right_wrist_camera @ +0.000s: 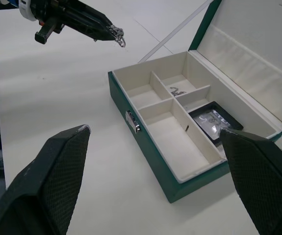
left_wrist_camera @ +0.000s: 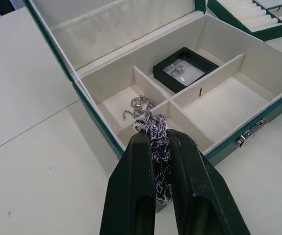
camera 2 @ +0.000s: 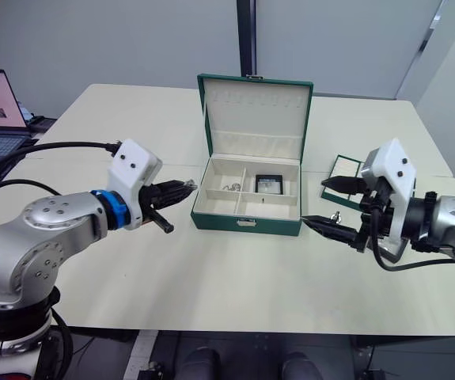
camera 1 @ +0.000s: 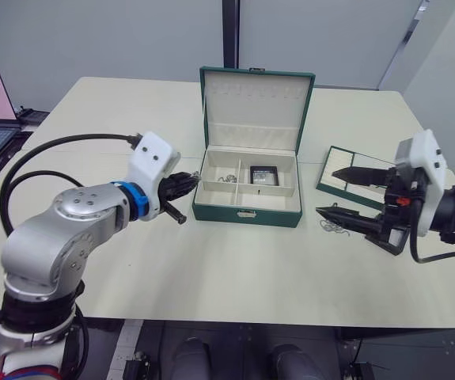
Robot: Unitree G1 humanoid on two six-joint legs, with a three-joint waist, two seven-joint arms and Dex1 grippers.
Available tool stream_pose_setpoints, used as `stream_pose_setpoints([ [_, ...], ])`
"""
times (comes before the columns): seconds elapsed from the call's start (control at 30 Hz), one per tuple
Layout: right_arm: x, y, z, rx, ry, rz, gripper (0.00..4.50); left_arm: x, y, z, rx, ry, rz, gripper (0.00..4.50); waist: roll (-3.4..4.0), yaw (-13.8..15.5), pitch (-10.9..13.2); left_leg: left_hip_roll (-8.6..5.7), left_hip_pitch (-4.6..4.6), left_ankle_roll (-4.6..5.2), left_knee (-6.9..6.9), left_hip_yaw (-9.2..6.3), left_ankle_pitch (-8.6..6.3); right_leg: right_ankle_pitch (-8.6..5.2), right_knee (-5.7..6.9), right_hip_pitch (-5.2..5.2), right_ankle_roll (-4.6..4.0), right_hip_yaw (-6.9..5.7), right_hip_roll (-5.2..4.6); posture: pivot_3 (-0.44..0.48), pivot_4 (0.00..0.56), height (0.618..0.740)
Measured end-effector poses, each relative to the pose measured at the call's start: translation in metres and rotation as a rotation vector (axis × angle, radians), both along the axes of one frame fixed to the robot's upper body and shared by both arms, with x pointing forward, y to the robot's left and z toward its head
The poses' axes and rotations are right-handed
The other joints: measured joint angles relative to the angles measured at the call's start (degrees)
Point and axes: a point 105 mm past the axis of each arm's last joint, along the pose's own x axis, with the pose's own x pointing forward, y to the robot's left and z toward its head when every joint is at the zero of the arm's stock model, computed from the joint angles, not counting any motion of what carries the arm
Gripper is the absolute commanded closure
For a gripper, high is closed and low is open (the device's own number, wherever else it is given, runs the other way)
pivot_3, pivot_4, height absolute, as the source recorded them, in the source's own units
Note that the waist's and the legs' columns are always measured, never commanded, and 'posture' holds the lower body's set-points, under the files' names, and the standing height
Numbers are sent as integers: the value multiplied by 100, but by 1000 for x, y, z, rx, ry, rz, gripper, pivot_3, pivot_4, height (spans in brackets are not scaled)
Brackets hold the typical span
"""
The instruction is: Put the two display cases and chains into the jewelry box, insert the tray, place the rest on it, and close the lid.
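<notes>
From the head, the left gripper is pinching a chain just beside the open green jewelry box. Its wrist view is showing the silvery twisted chain clamped between both fingers. The right gripper is hanging wide apart, empty, facing the box.

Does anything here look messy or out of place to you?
Nothing looks broken or spilled. One small chain lies loose on the table beside the tray, outside the jewelry box. The left gripper holds another chain.
</notes>
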Motion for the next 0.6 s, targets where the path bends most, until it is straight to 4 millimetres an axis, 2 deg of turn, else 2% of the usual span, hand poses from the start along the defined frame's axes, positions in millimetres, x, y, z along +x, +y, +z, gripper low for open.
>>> stream_pose_setpoints([
  [0.27, -5, -6, 1, 10, 10, -21, 0, 21, -1, -14, 18, 29, 23, 4385, 0, 9, 1, -1, -1, -1, 1, 1, 1, 0, 0, 1, 0, 1, 0, 0, 150, 740],
  [0.43, -11, -5, -3, 14, 36, -17, 0, 31, -20, -23, 9, 33, -37, 4385, -1, 27, 1, -3, -4, -4, 2, 0, 2, 0, -1, 2, 0, 0, -1, 0, 150, 740],
  [0.6, -13, -5, -4, 13, 41, -19, 0, 38, -28, -31, 23, 38, -58, 4385, -1, 20, 1, -2, -4, -4, 2, 0, 2, 0, 1, 2, 0, -1, 0, 0, 150, 740],
])
